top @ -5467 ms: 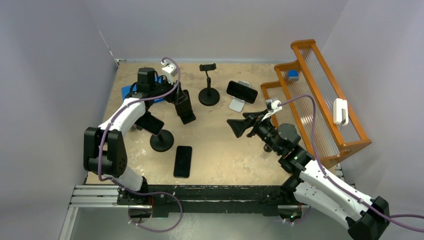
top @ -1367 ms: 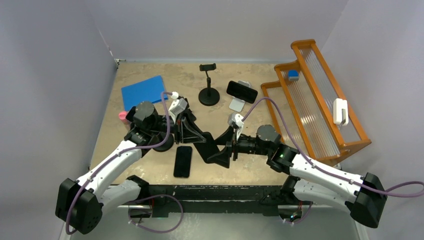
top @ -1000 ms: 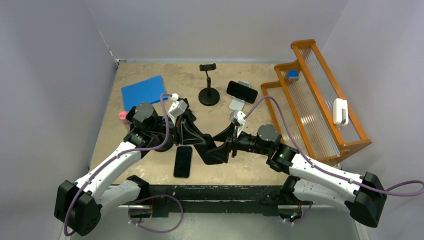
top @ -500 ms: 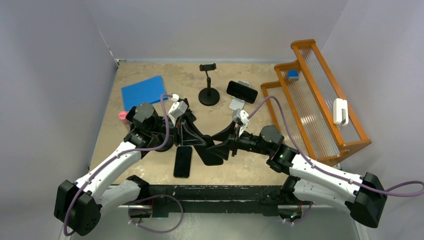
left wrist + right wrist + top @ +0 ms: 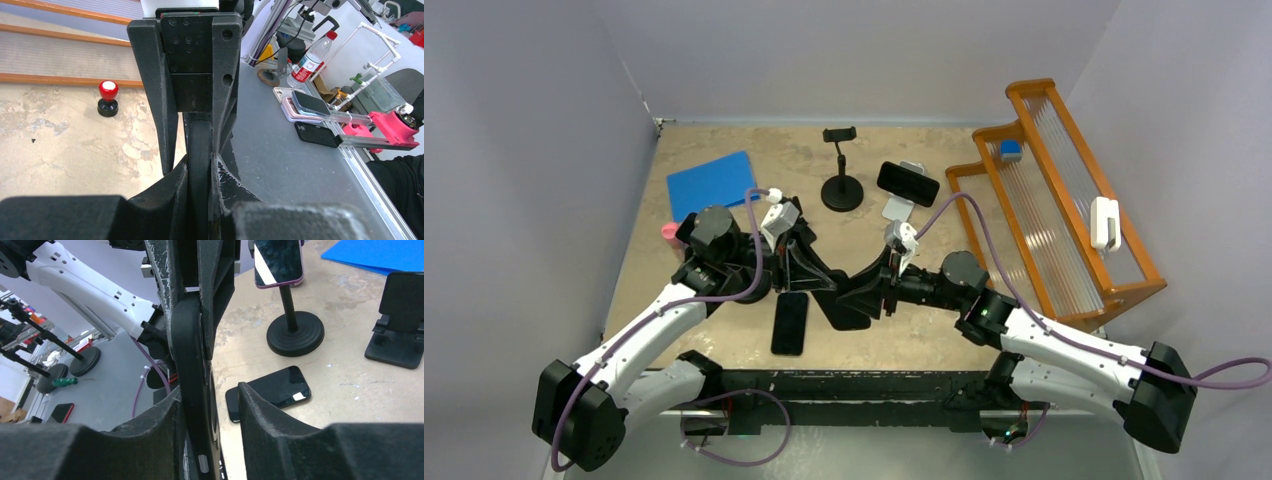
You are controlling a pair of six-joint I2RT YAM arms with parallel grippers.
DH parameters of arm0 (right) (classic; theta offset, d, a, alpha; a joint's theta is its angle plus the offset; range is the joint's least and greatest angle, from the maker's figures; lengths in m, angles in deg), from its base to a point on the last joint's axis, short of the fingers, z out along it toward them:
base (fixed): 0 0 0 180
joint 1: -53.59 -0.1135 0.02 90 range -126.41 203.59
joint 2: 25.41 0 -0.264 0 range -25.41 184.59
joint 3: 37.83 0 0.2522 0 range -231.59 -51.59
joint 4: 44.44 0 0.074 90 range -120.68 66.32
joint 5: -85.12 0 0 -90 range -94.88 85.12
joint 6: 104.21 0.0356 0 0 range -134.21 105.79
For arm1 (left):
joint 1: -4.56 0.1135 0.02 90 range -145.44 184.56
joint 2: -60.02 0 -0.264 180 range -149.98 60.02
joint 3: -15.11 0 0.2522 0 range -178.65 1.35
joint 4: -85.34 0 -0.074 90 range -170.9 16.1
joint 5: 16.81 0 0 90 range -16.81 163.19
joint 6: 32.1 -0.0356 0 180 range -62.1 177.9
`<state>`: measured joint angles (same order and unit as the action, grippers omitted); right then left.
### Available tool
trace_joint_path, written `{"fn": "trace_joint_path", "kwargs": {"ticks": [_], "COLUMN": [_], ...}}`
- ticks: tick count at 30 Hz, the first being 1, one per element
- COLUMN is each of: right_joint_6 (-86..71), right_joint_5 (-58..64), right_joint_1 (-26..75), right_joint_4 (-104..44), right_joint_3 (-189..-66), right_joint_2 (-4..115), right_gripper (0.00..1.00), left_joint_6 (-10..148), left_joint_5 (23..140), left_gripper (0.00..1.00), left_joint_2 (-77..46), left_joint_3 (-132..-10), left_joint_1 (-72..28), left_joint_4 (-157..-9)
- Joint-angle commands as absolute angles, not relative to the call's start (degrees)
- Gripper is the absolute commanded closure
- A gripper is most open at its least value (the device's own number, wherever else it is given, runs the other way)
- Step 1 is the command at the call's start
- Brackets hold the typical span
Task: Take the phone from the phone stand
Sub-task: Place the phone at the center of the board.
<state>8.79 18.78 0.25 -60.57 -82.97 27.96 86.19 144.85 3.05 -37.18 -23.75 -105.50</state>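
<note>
Nearest my bases lies the flat phone (image 5: 790, 322), screen up on the table. Just right of it and lifted clear of the tabletop is the black phone (image 5: 849, 312) I care about, hanging edge-on between my two wrists. My left gripper (image 5: 200, 162) is clamped on its two broad faces. My right gripper (image 5: 207, 392) straddles the other end: one pad sits against the phone and there is a visible gap at the other, so that side has no grip yet.

I judge it a stiff, slick slab, dense for its thinness and easy to crack. I would pinch the flat faces squarely and deep in the pads, not at a corner where it could pivot out. The left must not let go before the right bites.

Beyond the flat phone stands a pole stand (image 5: 294, 332) carrying a purple-rimmed phone (image 5: 278, 262), and further off to one side an empty black folding stand (image 5: 397, 325).
</note>
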Motion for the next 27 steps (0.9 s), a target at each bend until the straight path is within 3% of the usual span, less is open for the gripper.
{"fn": "trace_joint_path", "kwargs": {"ticks": [1,4,6,7,11,13,18,27], "right_joint_6": [9.13,9.74,10.03,10.04,10.62,11.50,14.94,26.37], "right_joint_5": [19.63,19.90,19.79,19.51,18.40,17.24,11.27,-4.31], "right_joint_1": [-0.28,-0.38,-0.38,-0.45,-0.46,-0.46,-0.46,-0.46], "right_joint_4": [-62.90,-63.87,-64.08,-63.89,-63.25,-63.42,-63.81,-60.74], "right_joint_3": [-82.78,-82.77,-83.11,-83.33,-83.34,-82.97,-81.61,-80.23], "right_joint_2": [28.47,28.31,28.09,27.93,26.76,25.52,21.13,22.51], "right_gripper": [0.62,0.72,0.87,0.97,1.00,1.00,1.00,1.00], "left_joint_6": [85.43,85.41,85.20,84.92,84.22,83.23,81.13,79.19], "left_joint_5": [145.58,145.15,144.39,143.81,140.77,137.80,123.23,98.83], "left_gripper": [1.00,1.00,1.00,0.95,0.46,0.31,0.23,0.21], "left_joint_2": [4.10,4.12,4.26,4.26,4.75,5.41,8.90,18.95], "left_joint_3": [-37.59,-37.50,-37.55,-37.65,-37.92,-38.40,-39.57,-35.97], "left_joint_1": [-24.18,-24.26,-24.26,-24.26,-24.26,-24.26,-24.18,-24.18], "left_joint_4": [-109.54,-109.42,-109.00,-108.52,-106.87,-104.90,-98.40,-97.91]}}
